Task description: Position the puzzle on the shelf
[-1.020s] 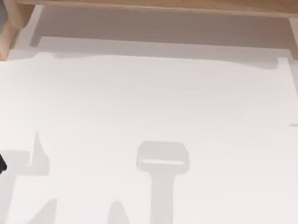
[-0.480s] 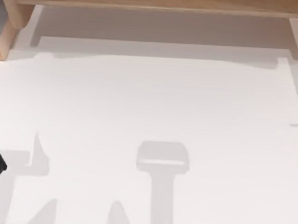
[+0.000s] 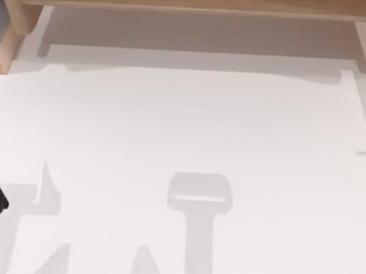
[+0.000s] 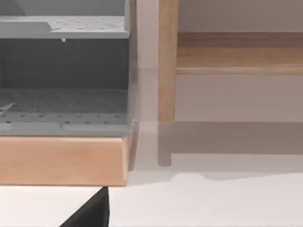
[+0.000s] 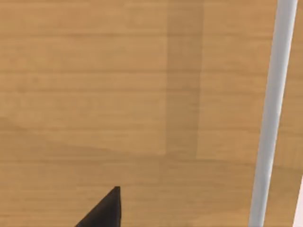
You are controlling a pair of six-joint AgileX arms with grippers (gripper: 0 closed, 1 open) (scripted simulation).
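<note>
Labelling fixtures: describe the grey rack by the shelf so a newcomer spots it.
Start from the long light-brown wooden shelf along the table's far edge. At its left end stands the grey perforated rack on a light wooden base. Its grey dotted tiers set it apart from the plain wood.

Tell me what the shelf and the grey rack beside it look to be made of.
The shelf looks like light-brown wood with a matt finish: faint grain lines run along its board, seen close in the left wrist view. The grey rack looks like dull perforated metal or plastic, dotted with small holes, on a pale wooden base; which of the two is unclear.
</note>
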